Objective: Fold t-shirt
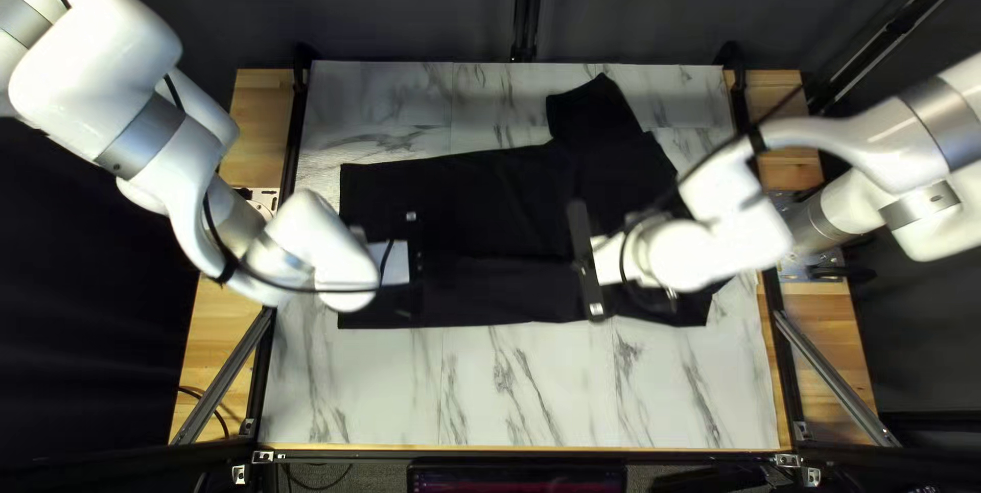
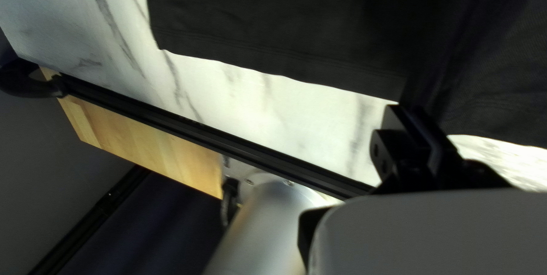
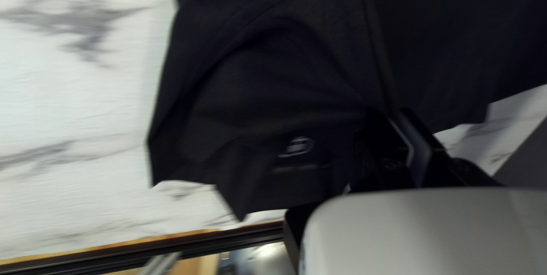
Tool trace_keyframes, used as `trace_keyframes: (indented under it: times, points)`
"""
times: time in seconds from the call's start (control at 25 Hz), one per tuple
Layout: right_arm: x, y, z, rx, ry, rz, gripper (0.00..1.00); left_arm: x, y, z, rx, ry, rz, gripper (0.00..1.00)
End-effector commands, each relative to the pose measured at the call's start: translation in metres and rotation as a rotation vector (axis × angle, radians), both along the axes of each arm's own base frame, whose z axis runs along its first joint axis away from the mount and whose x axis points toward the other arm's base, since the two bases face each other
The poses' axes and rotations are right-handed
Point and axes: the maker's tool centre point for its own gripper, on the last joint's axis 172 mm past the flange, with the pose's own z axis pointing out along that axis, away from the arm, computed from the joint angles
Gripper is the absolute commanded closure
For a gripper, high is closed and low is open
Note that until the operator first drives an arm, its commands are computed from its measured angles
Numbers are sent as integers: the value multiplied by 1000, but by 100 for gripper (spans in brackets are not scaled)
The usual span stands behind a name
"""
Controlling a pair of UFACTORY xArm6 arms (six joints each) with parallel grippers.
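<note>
behind the far edge of the table (image 1: 542,391) there hangs a dark curtain (image 1: 409,3), and in front of it stands a black post (image 1: 527,3). the table has a white top with grey veins, like marble, and it looks brightly lit. black rails (image 1: 296,135) run along its sides, with light wooden boards (image 1: 255,110) outside them. beside the near edge is a dark screen (image 1: 516,479).
</note>
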Motion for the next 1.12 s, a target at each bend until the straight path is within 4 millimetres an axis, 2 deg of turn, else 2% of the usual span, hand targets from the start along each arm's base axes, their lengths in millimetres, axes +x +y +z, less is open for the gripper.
trace_keyframes:
  times: [0.04, 0.28, 0.32, 0.36, 0.4, 0.44, 0.48, 0.6, 0.8, 0.92, 1.0, 1.12]
  points:
    - [0, -38, -8, 8, 14, 14, 100, -5, 21, -8, -10, -5, 10, 93]
    - [0, -69, -14, 23, 20, 17, 100, -5, 43, -13, -24, -1, 25, 92]
    - [0, -70, -16, 27, 21, 20, 100, -4, 45, -14, -27, -1, 26, 91]
    - [0, -70, -16, 30, 21, 22, 99, -3, 45, -15, -30, -1, 26, 84]
    - [-1, -69, -19, 38, 18, 25, 15, -3, 45, -16, -33, -1, 26, 62]
    - [-3, -68, -22, 43, 14, 23, 0, -2, 45, -19, -40, 0, 27, 10]
    - [-5, -66, -24, 47, 12, 21, 0, -2, 44, -20, -44, 1, 28, 0]
    - [-22, -58, -28, 56, -9, -2, 0, 0, 39, -23, -57, 5, 30, 0]
    - [-57, -48, -19, 39, -87, -71, 0, 1, 29, -16, -53, 1, 30, 0]
    - [-71, -47, -25, 51, -145, -129, 0, 6, 25, -19, -53, -10, 24, 0]
    - [-72, -44, -31, 68, -182, -174, 0, 11, 24, -22, -56, -21, 17, 0]
    - [-60, -34, -35, 96, -239, -250, 0, 21, 22, -24, -62, -41, 1, 0]
